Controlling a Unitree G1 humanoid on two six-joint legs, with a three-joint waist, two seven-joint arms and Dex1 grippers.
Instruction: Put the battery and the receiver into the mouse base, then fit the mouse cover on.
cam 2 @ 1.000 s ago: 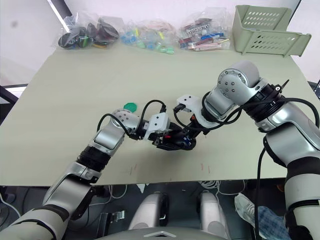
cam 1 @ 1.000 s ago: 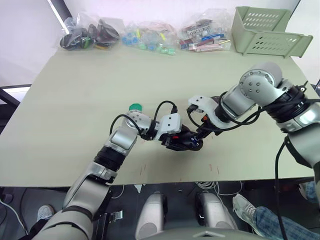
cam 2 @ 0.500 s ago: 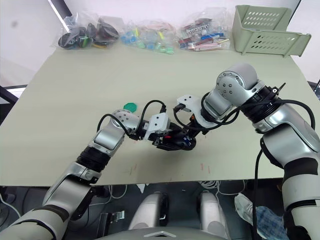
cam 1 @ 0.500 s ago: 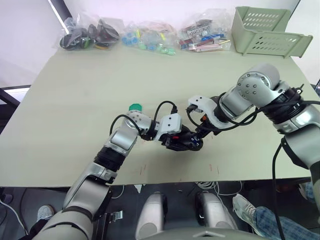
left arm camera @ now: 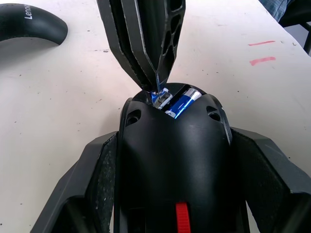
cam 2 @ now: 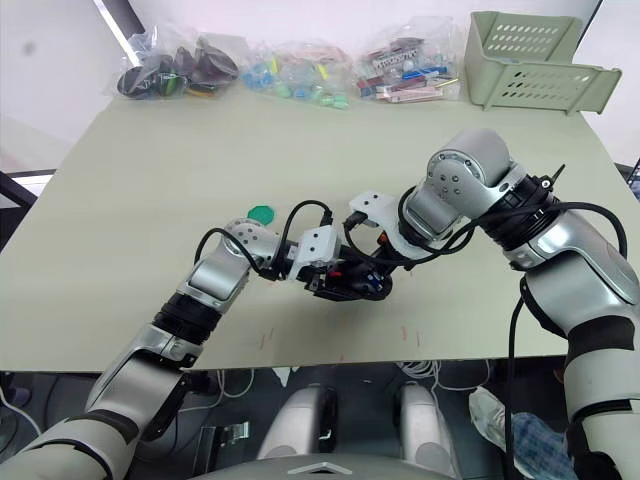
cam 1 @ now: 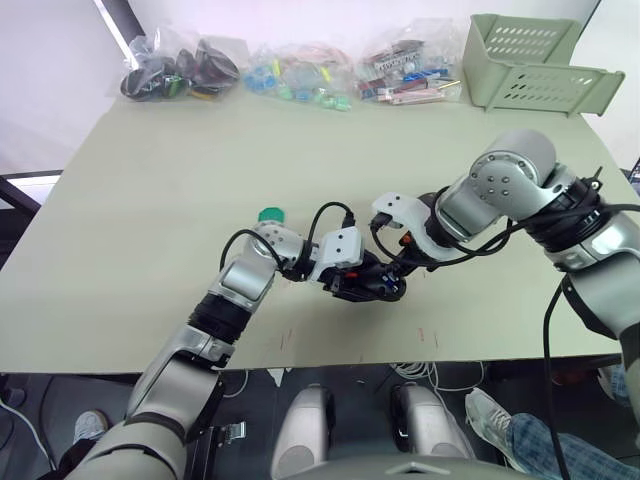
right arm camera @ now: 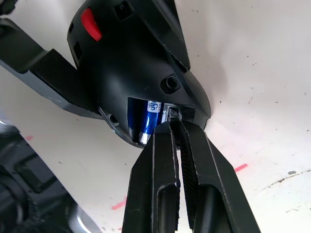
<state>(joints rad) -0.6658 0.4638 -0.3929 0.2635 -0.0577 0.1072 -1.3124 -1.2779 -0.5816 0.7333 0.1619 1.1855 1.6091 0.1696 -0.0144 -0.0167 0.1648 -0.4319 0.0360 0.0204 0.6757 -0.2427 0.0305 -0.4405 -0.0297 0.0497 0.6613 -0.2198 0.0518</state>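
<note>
Looking down over both arms, I have the mouse base clamped between the left gripper fingers, one black pad on each flank, near the front middle of the surface. The battery lies in its slot at the base's open end, blue with a white tip. My right gripper has its jaws pinched nearly together on a small metallic piece, which looks like the receiver, right beside the battery at the slot's edge. The mouse cover lies apart on the surface, logo showing. A green disc sits just behind the left wrist.
</note>
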